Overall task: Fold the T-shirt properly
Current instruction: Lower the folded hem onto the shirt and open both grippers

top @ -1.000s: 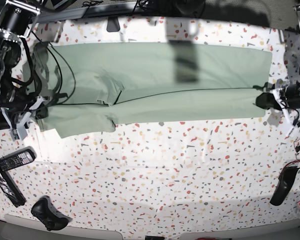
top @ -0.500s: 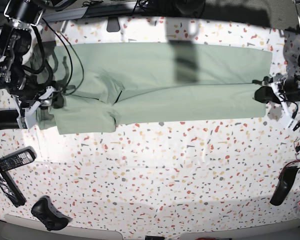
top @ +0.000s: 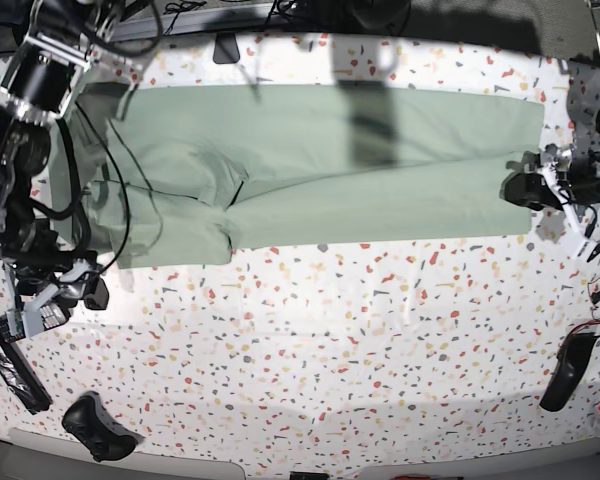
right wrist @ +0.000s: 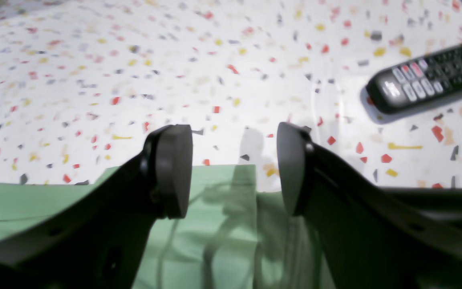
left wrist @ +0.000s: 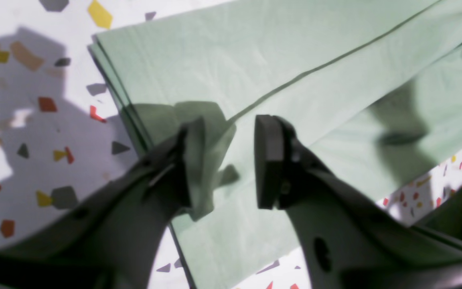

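Overhead and wrist views of a two-arm rig at a speckled terrazzo-pattern table (top: 310, 340). The T-shirt (top: 330, 165), pale sage-green, lies flat as a long folded band across the far half of the table, with a lengthwise fold line running along its middle and a sleeve flap showing toward the right arm's end. The left gripper (left wrist: 227, 160) sits low at one short end of the band; its jaws stand apart, with the cloth directly beneath and ahead of them. A small flap of green cloth lies against the inner face of one finger (left wrist: 193, 160), while the opposite pad (left wrist: 267, 160) is clear of the fabric, so nothing is clamped between the two. In the overhead view this gripper (top: 525, 188) rests at the shirt's end edge. The right gripper (right wrist: 235, 168) hangs with its jaws wide apart and nothing between them; the near corner of the shirt lies below and slightly behind its fingertips, bare table extends ahead of it, and a black remote control (right wrist: 427, 80) lies ahead and to one side, well apart from the cloth. In the overhead view the right gripper (top: 65, 295) is off the shirt, just beyond its near corner.
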